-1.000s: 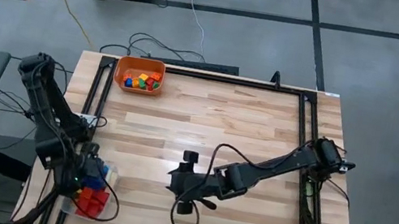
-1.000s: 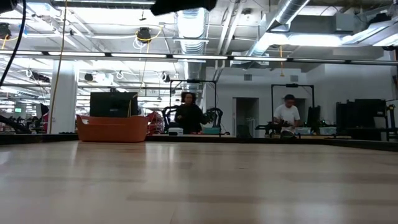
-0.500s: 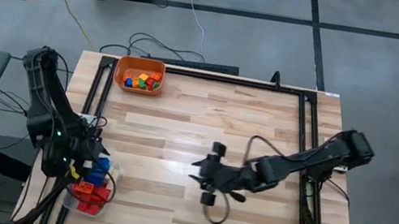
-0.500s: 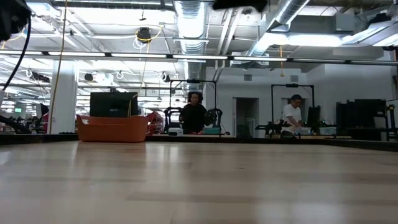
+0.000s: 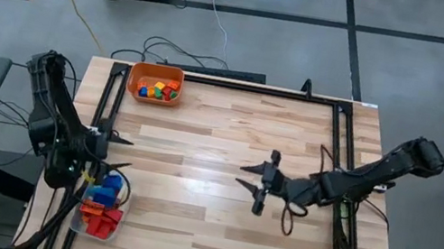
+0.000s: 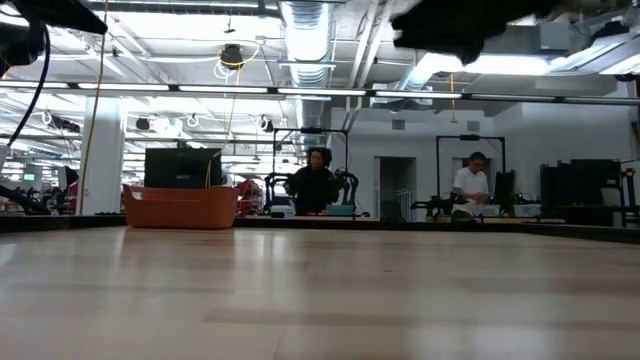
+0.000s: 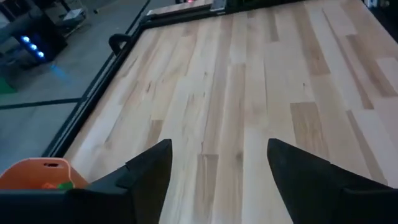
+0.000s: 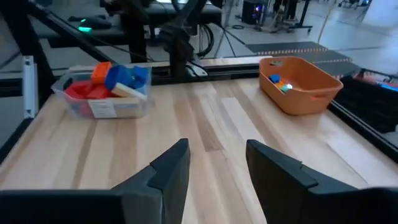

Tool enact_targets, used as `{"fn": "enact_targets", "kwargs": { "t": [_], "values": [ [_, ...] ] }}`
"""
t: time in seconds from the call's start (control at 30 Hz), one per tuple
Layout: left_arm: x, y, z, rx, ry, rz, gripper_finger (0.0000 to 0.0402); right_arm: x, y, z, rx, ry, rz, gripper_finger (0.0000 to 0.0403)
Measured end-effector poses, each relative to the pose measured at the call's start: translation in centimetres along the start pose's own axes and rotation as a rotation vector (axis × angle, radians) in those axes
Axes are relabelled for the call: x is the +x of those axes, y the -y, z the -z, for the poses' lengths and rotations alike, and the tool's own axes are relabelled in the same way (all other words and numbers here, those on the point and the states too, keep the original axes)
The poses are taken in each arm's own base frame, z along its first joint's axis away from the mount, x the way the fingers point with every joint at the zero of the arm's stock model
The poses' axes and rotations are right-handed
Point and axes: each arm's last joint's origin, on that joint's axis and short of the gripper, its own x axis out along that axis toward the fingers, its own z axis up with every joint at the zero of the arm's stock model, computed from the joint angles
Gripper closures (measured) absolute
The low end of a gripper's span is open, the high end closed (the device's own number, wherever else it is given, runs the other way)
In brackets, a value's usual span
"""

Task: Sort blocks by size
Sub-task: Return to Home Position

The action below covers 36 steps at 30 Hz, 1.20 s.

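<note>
Both arms are up off the worktop (image 5: 229, 135) right now and neither one is carrying anything. The left pincer (image 5: 118, 151) hangs over the worktop's left edge, just beside the clear tub (image 8: 102, 107), and its wrist view shows the two fingers spread wide apart. The right pincer (image 5: 246, 176) sits over the middle of the worktop, a bit toward the right edge. It points at the left side, and its fingers are apart too, with bare wood showing between them.

The blocks are all in containers as far as we can see. The longer blocks (image 8: 118, 78), red, blue, orange and one tan, are piled in the clear tub at the near-left corner. The short blocks (image 5: 158, 88), in mixed colours, lie in the orange bin (image 8: 305, 93) at the far-left corner. The two containers are well apart along the left edge.

In the low view we also see two people (image 6: 318, 185) in the room beyond the worktop's far edge.
</note>
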Motion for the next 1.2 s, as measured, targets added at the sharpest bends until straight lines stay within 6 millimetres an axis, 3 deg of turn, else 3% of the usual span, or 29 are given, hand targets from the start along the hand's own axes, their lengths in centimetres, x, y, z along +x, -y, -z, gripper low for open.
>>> {"fn": "enact_targets", "kwargs": {
  "t": [0.23,0.47,0.67,1.03,1.2],
  "values": [
    [0.2,-0.9,0.9,-0.081,0.050,0.047,0.0179,-0.4,3.4,2.0,0.045,0.047,-0.082,0.0222],
    [2.4,0.8,5.3,-0.173,0.058,0.176,0.0189,-2.2,5.3,5.1,0.100,0.116,-0.083,0.0249],
    [3.8,2.3,7.0,-0.225,0.112,0.295,0.0189,-3.4,6.9,8.0,0.183,0.153,-0.076,0.0262],
    [5.4,3.4,8.9,-0.264,0.076,0.649,0.0189,-6.1,7.7,10.5,0.224,0.269,-0.140,0.0267],
    [5.5,3.2,9.4,-0.276,0.164,0.809,0.0189,-7.1,7.6,10.1,0.204,0.345,-0.169,0.0267]
  ]
}}
